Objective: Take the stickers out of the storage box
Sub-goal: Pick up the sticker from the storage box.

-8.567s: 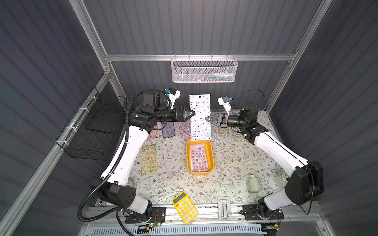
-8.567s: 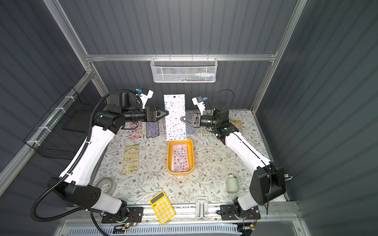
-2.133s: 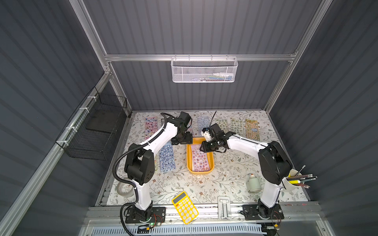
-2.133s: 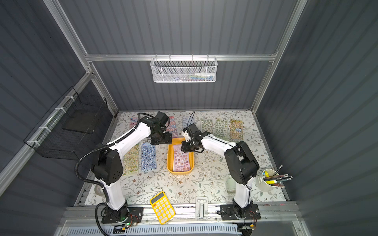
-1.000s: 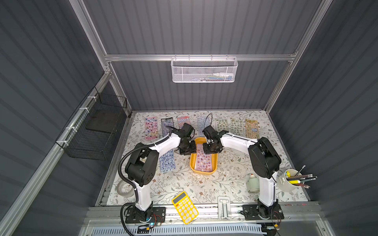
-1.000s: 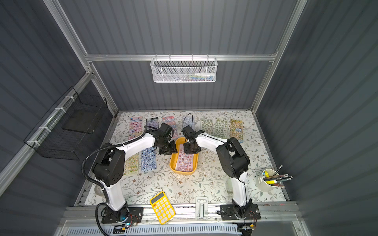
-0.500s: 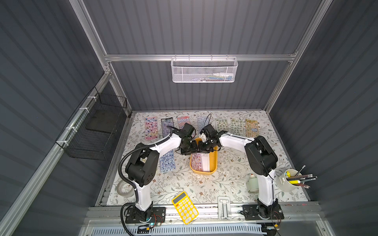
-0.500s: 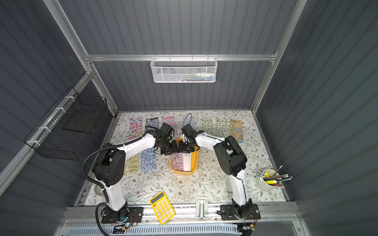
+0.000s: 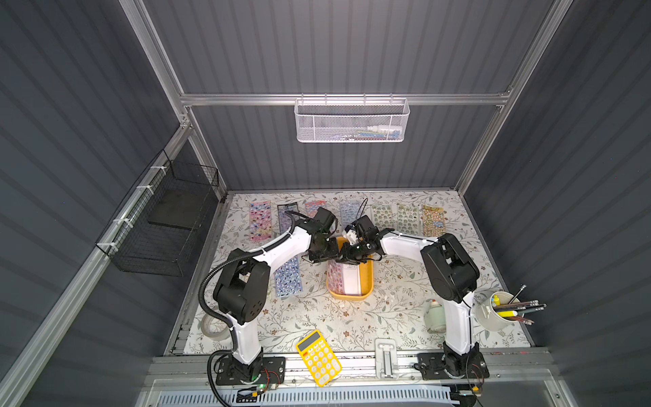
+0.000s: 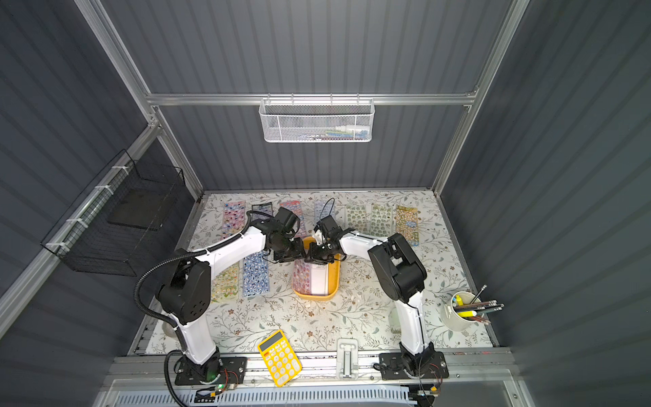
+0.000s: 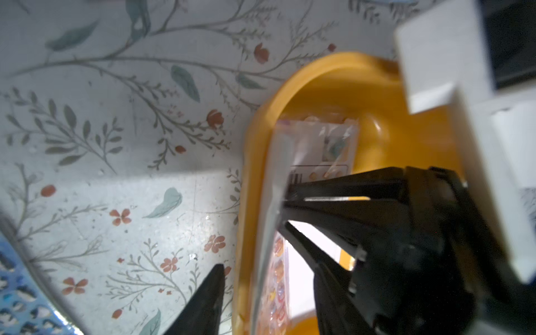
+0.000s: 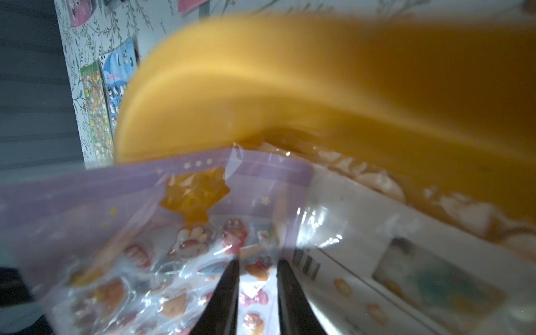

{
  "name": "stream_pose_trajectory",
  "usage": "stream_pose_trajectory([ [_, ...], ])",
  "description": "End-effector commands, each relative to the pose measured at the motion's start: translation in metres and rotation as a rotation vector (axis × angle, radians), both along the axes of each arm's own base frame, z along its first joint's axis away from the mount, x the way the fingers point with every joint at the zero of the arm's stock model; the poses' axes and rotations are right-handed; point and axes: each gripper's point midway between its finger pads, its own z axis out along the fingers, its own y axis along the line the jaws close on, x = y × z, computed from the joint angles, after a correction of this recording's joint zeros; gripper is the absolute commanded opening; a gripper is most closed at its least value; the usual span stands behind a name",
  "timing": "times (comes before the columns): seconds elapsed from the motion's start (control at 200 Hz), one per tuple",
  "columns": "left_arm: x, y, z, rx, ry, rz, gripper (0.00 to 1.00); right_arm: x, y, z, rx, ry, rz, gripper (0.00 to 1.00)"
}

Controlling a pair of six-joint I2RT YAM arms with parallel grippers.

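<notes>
A black wire basket (image 9: 158, 225) is hung on the left wall. On the floral table (image 9: 317, 317), stickers (image 9: 260, 220) are laid out in a back row and beside the left arm. A yellow-green sheet (image 10: 224, 285) next to a blue sheet (image 10: 256, 276) is seen in a top view; in the other it is mostly covered by that arm.

In the middle, the storage box (image 9: 369, 282) is found with two sheets in it. A raised sheet (image 9: 334, 278) is tipped on edge by the left wall, and a white-backed sheet (image 9: 353, 280) lies flat.

The left gripper (image 11: 250, 248) is about half open astride the box's wall and the raised sheet (nothing is clamped). The right gripper (image 12: 258, 262) is shown narrowly parted at the purple-topped raised sheet; whether it is pinched cannot be told.

A calculator (image 9: 318, 357), a bottle (image 9: 435, 315) and a cup of pens (image 9: 493, 312) are set towards the front and right.
</notes>
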Motion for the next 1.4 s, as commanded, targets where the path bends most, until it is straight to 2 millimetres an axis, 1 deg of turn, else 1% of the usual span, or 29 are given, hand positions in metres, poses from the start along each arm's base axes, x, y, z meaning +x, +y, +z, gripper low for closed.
stream_pose_trajectory([
  [0.0,0.003,-0.005,0.014,-0.005,-0.034,-0.019,0.31,-0.009,-0.003,-0.008,-0.015,0.029,0.002,0.27],
  [0.065,0.003,-0.005,0.015,-0.008,-0.036,-0.021,0.26,-0.008,-0.004,-0.008,-0.019,0.025,-0.001,0.26],
  [0.17,0.004,-0.006,0.016,-0.010,-0.037,-0.025,0.10,-0.008,-0.006,-0.006,-0.023,0.019,-0.006,0.26],
  [0.24,0.003,-0.006,0.017,-0.012,-0.037,-0.031,0.02,-0.006,-0.008,0.000,-0.023,0.001,-0.011,0.26],
  [0.26,0.003,-0.006,0.018,-0.013,-0.037,-0.031,0.00,-0.005,-0.009,0.003,-0.023,-0.006,-0.015,0.26],
  [0.295,0.002,-0.007,0.019,-0.018,-0.038,-0.038,0.00,-0.003,-0.011,0.008,-0.023,-0.020,-0.019,0.26],
  [0.37,0.002,-0.008,0.026,-0.025,-0.054,-0.052,0.00,0.002,-0.019,0.025,-0.032,-0.074,-0.035,0.26],
  [0.41,0.004,-0.008,0.033,-0.031,-0.070,-0.060,0.00,0.006,-0.025,0.038,-0.041,-0.118,-0.049,0.27],
  [0.46,0.006,-0.009,0.045,-0.047,-0.100,-0.072,0.00,0.011,-0.035,0.053,-0.057,-0.171,-0.068,0.29],
  [0.49,0.008,-0.009,0.053,-0.059,-0.119,-0.077,0.00,0.014,-0.040,0.066,-0.057,-0.207,-0.079,0.31],
  [0.52,0.010,-0.009,0.061,-0.074,-0.139,-0.084,0.00,0.020,-0.050,0.075,-0.090,-0.256,-0.108,0.33],
  [0.6,0.016,-0.006,0.083,-0.118,-0.189,-0.085,0.00,0.025,-0.065,0.103,-0.119,-0.352,-0.136,0.36],
  [0.665,0.022,0.001,0.100,-0.163,-0.222,-0.076,0.00,0.027,-0.075,0.125,-0.142,-0.428,-0.149,0.43],
  [0.73,0.029,0.011,0.115,-0.212,-0.253,-0.052,0.00,0.028,-0.082,0.143,-0.155,-0.492,-0.154,0.53],
  [0.755,0.031,0.016,0.118,-0.226,-0.264,-0.042,0.00,0.028,-0.084,0.149,-0.159,-0.513,-0.158,0.72],
  [0.76,0.032,0.017,0.120,-0.231,-0.268,-0.040,0.00,0.028,-0.085,0.150,-0.160,-0.517,-0.158,0.79],
  [0.765,0.032,0.018,0.121,-0.233,-0.270,-0.037,0.00,0.028,-0.085,0.151,-0.160,-0.520,-0.158,0.88],
  [0.77,0.032,0.018,0.122,-0.236,-0.273,-0.037,0.00,0.028,-0.085,0.152,-0.161,-0.522,-0.158,0.94],
  [0.78,0.033,0.021,0.123,-0.240,-0.279,-0.032,0.00,0.028,-0.086,0.154,-0.163,-0.530,-0.162,0.98],
  [0.865,0.039,0.039,0.133,-0.259,-0.308,0.004,0.00,0.028,-0.095,0.170,-0.183,-0.584,-0.183,0.99],
  [0.941,0.039,0.050,0.139,-0.254,-0.331,0.008,0.00,0.028,-0.107,0.182,-0.206,-0.638,-0.225,0.99],
  [1.021,0.038,0.058,0.140,-0.233,-0.342,0.009,0.00,0.028,-0.121,0.196,-0.226,-0.717,-0.269,0.99],
  [1.081,0.037,0.066,0.138,-0.208,-0.338,0.020,0.00,0.027,-0.130,0.212,-0.228,-0.781,-0.305,0.99],
  [1.166,0.038,0.078,0.136,-0.192,-0.329,0.044,0.00,0.025,-0.142,0.226,-0.238,-0.843,-0.348,0.99],
  [1.171,0.035,0.079,0.129,-0.185,-0.311,0.045,0.00,0.026,-0.143,0.227,-0.239,-0.845,-0.351,0.99],
  [1.181,0.033,0.082,0.122,-0.178,-0.293,0.051,0.00,0.026,-0.144,0.228,-0.240,-0.850,-0.358,0.99],
  [1.271,0.031,0.097,0.106,-0.155,-0.246,0.082,0.00,0.028,-0.150,0.238,-0.231,-0.861,-0.382,0.99],
  [1.326,0.029,0.107,0.097,-0.131,-0.221,0.098,0.00,0.030,-0.147,0.239,-0.212,-0.847,-0.362,0.99],
  [1.396,0.026,0.117,0.086,-0.094,-0.191,0.114,0.00,0.031,-0.145,0.235,-0.213,-0.822,-0.352,0.99],
])
